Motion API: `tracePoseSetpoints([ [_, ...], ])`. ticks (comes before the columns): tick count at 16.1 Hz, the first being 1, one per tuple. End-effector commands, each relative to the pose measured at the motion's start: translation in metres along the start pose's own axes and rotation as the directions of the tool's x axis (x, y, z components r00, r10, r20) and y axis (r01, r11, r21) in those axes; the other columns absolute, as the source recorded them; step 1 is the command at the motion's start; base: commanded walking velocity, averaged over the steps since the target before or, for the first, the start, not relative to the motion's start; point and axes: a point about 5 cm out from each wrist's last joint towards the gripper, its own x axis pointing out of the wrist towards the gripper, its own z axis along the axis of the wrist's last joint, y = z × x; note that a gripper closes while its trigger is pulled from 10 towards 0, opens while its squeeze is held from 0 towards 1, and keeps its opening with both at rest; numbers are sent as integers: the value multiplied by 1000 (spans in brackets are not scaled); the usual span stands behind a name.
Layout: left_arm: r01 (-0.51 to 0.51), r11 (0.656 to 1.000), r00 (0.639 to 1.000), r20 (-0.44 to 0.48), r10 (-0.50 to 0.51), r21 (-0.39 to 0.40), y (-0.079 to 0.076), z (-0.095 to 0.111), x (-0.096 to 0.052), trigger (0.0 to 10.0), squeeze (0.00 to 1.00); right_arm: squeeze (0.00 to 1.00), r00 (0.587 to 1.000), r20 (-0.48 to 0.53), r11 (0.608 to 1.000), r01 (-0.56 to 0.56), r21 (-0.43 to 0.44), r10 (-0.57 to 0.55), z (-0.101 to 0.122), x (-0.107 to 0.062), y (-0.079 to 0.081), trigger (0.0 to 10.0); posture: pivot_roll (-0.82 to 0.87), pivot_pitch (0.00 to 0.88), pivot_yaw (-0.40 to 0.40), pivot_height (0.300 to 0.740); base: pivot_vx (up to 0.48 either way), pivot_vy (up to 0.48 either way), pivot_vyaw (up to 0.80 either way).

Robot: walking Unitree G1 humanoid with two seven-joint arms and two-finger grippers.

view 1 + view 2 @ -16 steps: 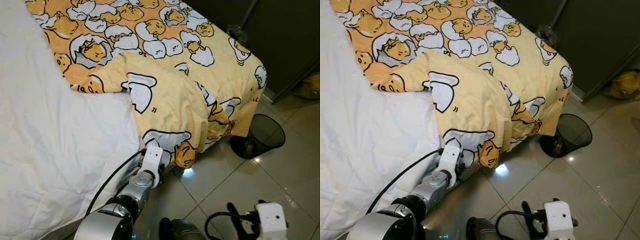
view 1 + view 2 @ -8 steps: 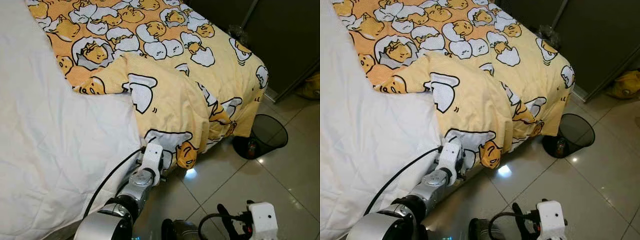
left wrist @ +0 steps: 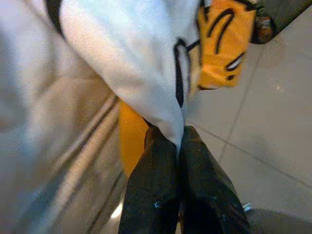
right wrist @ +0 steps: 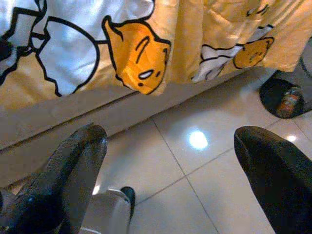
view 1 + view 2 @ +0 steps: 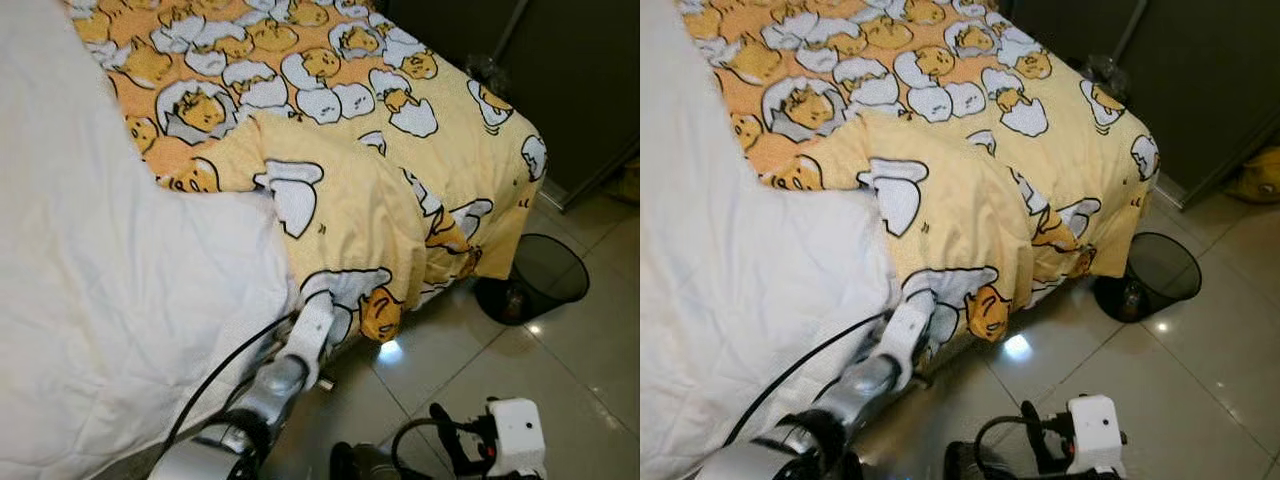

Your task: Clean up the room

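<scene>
A yellow blanket (image 5: 340, 180) printed with cartoon eggs lies over the bed, one fold hanging down the side toward the floor. My left gripper (image 3: 179, 144) is shut on the hanging edge of the yellow blanket (image 3: 141, 73), low at the bedside; its wrist (image 5: 308, 330) shows against the fold. A white quilt (image 5: 110, 300) covers the bed's left part. My right gripper (image 4: 170, 141) is open over the floor tiles, away from the bed, its wrist (image 5: 515, 440) low at the right.
A black mesh wastebasket (image 5: 540, 275) with a small bottle inside stands on the glossy tiled floor (image 5: 560, 380) by the bed's corner. A dark wardrobe (image 5: 570, 70) rises behind it. A yellow object (image 5: 1255, 175) lies on the floor at the far right.
The view has shifted slightly. My left wrist has stayed almost where it was at the blanket's hanging edge. The right arm has drifted a bit to the left.
</scene>
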Motion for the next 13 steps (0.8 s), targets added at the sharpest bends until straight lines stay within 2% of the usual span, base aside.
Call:
tracePoseSetpoints([
  [1, 14, 1000, 1000, 27, -15, 12, -2, 2, 0, 10000, 0, 55, 1000, -12, 1000, 7, -6, -7, -4, 1, 0, 10000, -163, 83, -57, 740, 0, 0, 0],
  [3, 9, 1000, 997, 80, -11, 20, 11, -5, -7, 10000, 0, 51, 1000, 0, 1000, 0, 2, 0, -2, 14, 1, 10000, -120, 50, -48, 740, -124, 0, 0],
  [6, 7, 1000, 998, 58, -8, 22, 16, -16, -11, 10000, 0, 55, 1000, 14, 1000, -15, -1, 15, 1, 26, 4, 10000, -102, 33, -43, 740, -408, -255, 0],
  [9, 7, 999, 999, 37, -8, 34, 14, -23, -13, 10000, 0, 51, 1000, 19, 1000, -20, -6, 20, 2, 31, 2, 10000, -100, 25, -44, 740, -412, -246, 0],
  [11, 22, 999, 999, 48, -24, 36, 11, -23, -13, 10000, 0, 47, 1000, 17, 1000, -22, -10, 22, 1, 33, 1, 10000, -102, 18, -44, 740, -229, 0, 0],
  [12, 72, 995, 996, 54, -76, 69, 2, -21, -12, 10000, 0, 55, 1000, 11, 1000, -27, -16, 27, -1, 33, 0, 10000, -101, 11, -44, 740, 0, 0, 0],
  [13, 196, 975, 979, 31, -200, 108, -17, -24, -12, 10000, 0, 55, 1000, 4, 999, -30, -22, 30, -2, 34, -2, 10000, -101, 5, -44, 740, 0, 0, 0],
])
